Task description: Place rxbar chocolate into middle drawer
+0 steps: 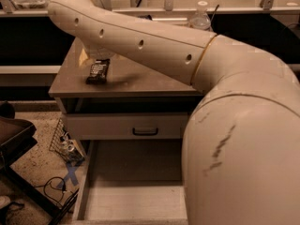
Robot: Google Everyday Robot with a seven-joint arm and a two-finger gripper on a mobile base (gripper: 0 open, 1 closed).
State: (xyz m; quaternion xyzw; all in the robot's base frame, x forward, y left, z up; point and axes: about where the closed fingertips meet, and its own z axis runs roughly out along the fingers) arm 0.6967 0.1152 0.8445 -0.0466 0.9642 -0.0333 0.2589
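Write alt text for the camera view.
The rxbar chocolate lies on the cabinet top. The robot arm reaches across from the right, and its hand, mostly hidden behind the forearm, is just above the bar. Below, the middle drawer is pulled open, with the bar not yet in it.

From here, a small flat snack bar in a black-brown wrapper with white lettering (98, 72) lies flat on the cabinet top (140, 81), left side, just beneath the gripper (95, 54). The wide, shallow light-grey drawer tray (133, 198) stands pulled out below, pale floor showing.
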